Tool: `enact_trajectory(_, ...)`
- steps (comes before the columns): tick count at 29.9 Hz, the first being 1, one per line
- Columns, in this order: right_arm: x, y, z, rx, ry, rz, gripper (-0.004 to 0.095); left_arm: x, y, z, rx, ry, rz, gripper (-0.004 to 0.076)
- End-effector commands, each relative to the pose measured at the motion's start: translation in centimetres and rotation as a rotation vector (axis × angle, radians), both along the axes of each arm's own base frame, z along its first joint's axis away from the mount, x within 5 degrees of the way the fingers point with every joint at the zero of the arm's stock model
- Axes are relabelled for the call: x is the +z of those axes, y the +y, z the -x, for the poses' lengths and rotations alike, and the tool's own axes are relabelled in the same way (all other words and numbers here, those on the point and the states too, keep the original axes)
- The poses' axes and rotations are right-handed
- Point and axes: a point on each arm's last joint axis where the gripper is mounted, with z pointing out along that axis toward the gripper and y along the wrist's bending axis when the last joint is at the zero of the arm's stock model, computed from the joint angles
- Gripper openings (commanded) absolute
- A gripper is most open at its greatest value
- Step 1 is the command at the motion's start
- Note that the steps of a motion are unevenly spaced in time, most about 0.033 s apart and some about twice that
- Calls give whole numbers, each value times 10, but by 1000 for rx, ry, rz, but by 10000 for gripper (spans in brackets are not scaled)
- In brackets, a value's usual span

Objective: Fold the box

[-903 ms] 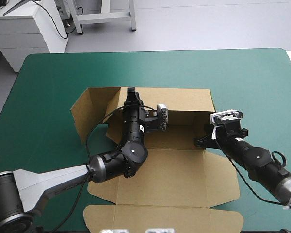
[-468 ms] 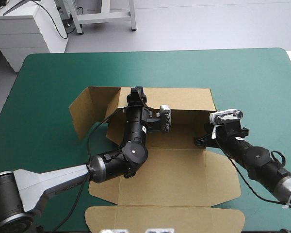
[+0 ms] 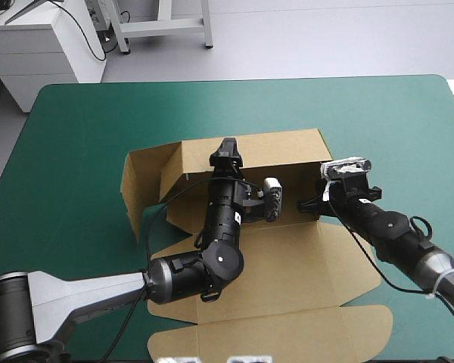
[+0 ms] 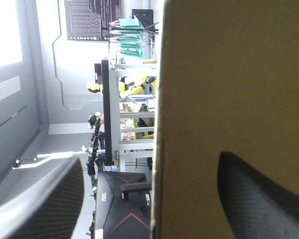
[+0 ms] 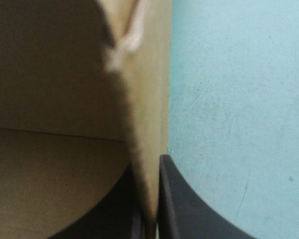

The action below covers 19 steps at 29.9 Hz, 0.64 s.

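The brown box [image 3: 287,265] lies open on the teal-green cover [image 3: 83,128], with its back wall [image 3: 280,151] raised and a left side flap [image 3: 140,181] standing. My left gripper [image 3: 227,147] is at the back wall's top edge. In the left wrist view it [image 4: 152,159] is open, its black fingers [image 4: 40,199] standing either side of the board [image 4: 229,74]. My right gripper [image 3: 306,204] sits at the box's right rear corner. In the right wrist view it [image 5: 150,169] is shut on the thin edge of a board flap [image 5: 55,74].
The box's front lid flap [image 3: 272,340] reaches close to the table's near edge. Bare teal-green cover [image 5: 239,99] lies to the right of the box and in a wide band beyond the back wall.
My left gripper has opened and shifted right along the back wall. The back wall stands about as upright as before, and the whole box has turned slightly. The right gripper keeps its hold and has moved farther away.
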Motion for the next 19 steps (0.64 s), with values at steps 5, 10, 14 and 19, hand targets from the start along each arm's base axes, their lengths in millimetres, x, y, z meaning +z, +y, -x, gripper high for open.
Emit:
enact_trajectory(5, 9, 10, -32, 29, 17, -74, -20, 29, 3, 20, 74, -109, 64, 528)
enact_trajectory(10, 7, 5, -40, 69, 86, -167, -20, 19, 11, 18, 144, 23, 13, 150)
enact_trajectory(14, 7, 4, -40, 71, 83, -150, -20, 26, 12, 16, 126, 203, 46, 16)
enact_trajectory(19, 7, 4, -40, 76, 87, -153, -20, 69, 24, 6, 60, 584, 278, 14)
